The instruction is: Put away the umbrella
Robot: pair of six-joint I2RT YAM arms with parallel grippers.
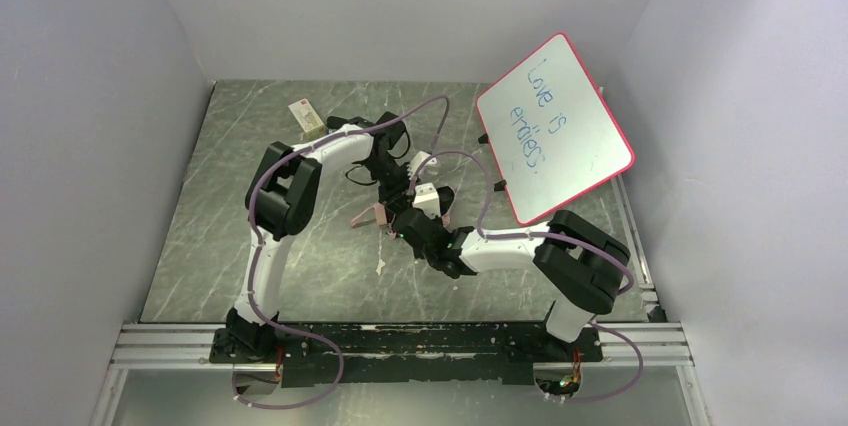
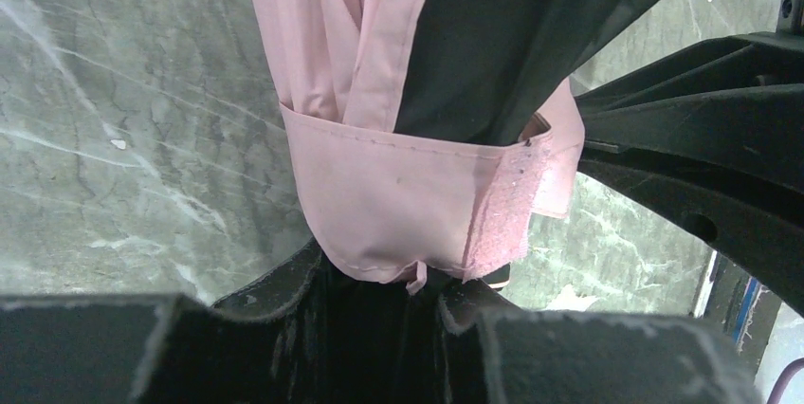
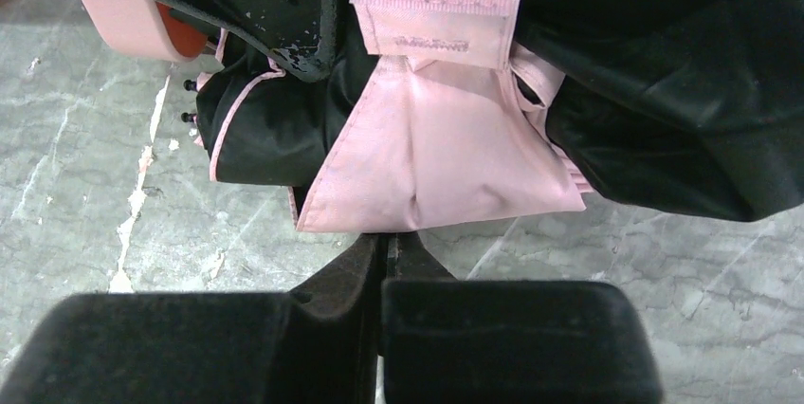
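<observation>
Both left gripper [image 2: 393,285] and right gripper [image 3: 383,245] clamp the umbrella [image 2: 417,186] near the whiteboard [image 1: 553,126].
Thin strap [image 3: 431,39] pinch may slip, loosening folds.

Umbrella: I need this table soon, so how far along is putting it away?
Done: the umbrella is collapsed, its fabric gathered, and the strap circles the bundle. In hand: the left gripper clamps the bundle while the right gripper seems to pinch the strap's end. Left: the Velcro looks not fully pressed down, and the umbrella is held over the table, not stowed.
</observation>
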